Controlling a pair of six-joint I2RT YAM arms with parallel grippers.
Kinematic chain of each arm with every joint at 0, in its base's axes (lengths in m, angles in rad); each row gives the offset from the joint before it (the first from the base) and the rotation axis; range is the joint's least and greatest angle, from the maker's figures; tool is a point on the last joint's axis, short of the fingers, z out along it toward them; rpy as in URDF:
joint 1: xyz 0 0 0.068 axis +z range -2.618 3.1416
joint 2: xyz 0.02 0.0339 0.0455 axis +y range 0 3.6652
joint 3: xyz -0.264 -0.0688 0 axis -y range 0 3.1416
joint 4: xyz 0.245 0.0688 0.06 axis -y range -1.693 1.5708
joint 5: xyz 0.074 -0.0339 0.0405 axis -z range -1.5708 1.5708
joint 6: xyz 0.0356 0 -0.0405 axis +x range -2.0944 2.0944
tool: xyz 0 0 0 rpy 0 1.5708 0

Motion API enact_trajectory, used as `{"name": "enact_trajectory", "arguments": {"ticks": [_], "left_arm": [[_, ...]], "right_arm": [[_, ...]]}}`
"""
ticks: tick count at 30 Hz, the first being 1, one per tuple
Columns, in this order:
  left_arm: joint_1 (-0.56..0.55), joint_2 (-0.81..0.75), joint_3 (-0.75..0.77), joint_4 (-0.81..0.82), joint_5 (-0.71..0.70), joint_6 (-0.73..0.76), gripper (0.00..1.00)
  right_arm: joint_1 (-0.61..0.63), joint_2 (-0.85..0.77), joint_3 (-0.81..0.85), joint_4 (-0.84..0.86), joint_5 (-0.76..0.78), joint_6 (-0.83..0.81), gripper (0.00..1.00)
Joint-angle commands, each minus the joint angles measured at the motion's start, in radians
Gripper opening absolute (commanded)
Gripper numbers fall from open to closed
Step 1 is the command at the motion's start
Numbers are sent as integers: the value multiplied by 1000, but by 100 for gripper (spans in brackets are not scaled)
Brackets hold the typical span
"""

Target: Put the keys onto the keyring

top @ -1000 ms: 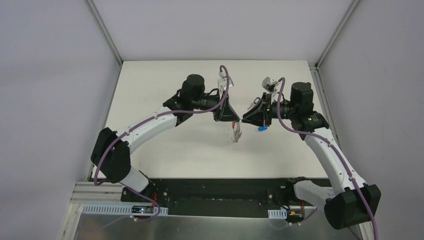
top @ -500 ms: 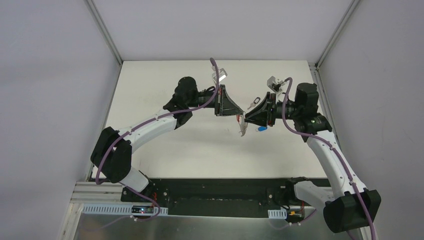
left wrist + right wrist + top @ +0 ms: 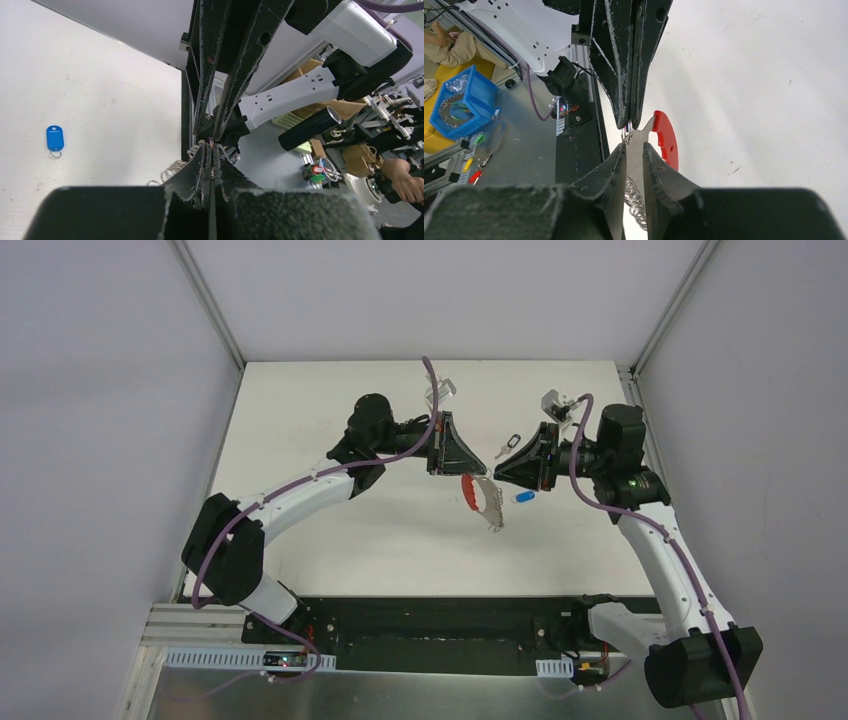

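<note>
The keyring (image 3: 470,492) has swung round since a moment ago, so its red band (image 3: 667,139) now shows. It hangs in the air just beside the blue key (image 3: 524,497), on the left arm's side. The blue key lies on the worktop (image 3: 380,540), and the silver key (image 3: 510,439) lies a little past it. The left jaws are closed tight on one small ring of the keyring. The right jaws are a little apart and empty. The left hold is tiny, so a tug could pull the keyring out. It might then fall and knock the blue key away.
</note>
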State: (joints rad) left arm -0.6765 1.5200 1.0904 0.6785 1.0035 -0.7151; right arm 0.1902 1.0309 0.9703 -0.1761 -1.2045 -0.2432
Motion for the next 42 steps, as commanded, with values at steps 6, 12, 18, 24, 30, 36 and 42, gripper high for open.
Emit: {"name": "enact_trajectory", "arguments": {"ticks": [6,12,18,24,30,36,42], "left_arm": [[5,15,41,109,38,-52,0],[5,35,60,132,21,-86,0],[5,46,66,146,19,-103,0],[5,49,67,145,24,-99,0],[5,57,69,164,26,-116,0],[6,55,59,162,35,-104,0],[13,37,65,60,47,-3,0]], "right_arm": [[10,25,-5,105,-45,34,17],[28,35,-15,116,-57,39,17],[35,32,-29,123,-56,39,16],[37,32,-34,137,-68,51,13],[35,32,-38,144,-73,59,7],[34,25,-12,81,-58,3,0],[35,20,16,4,-30,-53,0]]}}
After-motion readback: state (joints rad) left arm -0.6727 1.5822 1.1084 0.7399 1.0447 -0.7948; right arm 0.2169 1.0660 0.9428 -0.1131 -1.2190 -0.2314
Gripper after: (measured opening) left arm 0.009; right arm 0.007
